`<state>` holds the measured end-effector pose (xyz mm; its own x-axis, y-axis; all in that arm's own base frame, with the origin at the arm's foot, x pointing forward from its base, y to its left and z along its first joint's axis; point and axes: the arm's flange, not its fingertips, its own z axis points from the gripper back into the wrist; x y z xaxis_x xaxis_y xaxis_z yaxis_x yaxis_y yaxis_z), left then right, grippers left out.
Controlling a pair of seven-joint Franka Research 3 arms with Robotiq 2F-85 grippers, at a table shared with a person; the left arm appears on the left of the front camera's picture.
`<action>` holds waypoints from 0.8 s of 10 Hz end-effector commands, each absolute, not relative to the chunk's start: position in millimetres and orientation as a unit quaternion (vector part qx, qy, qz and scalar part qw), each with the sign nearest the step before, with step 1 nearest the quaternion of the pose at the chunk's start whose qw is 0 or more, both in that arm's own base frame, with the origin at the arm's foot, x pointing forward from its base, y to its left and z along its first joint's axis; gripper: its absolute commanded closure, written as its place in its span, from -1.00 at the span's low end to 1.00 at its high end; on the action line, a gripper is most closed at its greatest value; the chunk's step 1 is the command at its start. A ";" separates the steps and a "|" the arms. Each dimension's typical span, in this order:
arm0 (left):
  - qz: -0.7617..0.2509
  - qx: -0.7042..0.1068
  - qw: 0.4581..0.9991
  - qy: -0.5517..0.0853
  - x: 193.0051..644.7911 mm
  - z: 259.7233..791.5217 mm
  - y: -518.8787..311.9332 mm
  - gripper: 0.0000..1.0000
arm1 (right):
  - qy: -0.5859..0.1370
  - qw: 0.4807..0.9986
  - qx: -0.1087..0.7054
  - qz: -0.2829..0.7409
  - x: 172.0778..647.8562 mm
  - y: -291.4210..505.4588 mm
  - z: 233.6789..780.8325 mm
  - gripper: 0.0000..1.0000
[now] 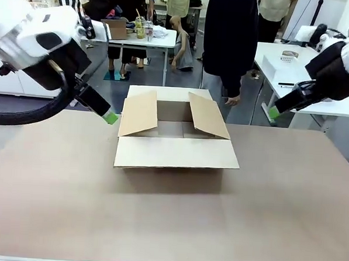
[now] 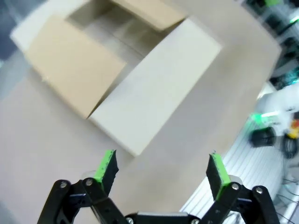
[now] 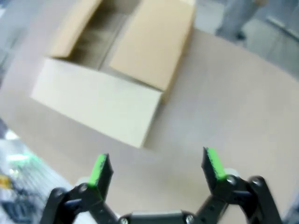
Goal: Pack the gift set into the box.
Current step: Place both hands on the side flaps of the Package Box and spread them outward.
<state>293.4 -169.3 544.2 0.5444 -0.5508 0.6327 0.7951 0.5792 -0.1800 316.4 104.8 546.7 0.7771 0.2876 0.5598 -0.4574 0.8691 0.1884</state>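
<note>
Your box (image 1: 176, 154) sits in the middle of the table (image 1: 276, 194), a little to the far side, long axis running left to right. Its near flap is folded flat toward you. The two side flaps stand up and lean inward over part of the mouth, so the clear way in is from above, between them.

Your left gripper (image 2: 161, 170) has its fingers spread wide with nothing between them. In the front view it hangs just beside the left flap, so the box lies to its right, close by. Your right gripper (image 3: 156, 165) is also spread and empty, but it is well apart from the box, up over the table's far right. That makes the left arm the nearer one.

A person stands at the far side, with one hand (image 1: 231, 100) hanging just beyond the box's far right corner. That hand is empty.

Judged from this, any drop should come straight down between the side flaps; the left flap could catch your left fingers.
</note>
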 end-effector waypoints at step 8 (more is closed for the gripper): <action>-0.316 -0.598 0.675 -0.295 321.2 539.6 -92.8 -1.00 | -0.152 0.801 0.579 -0.025 348.3 63.7 557.5 -1.00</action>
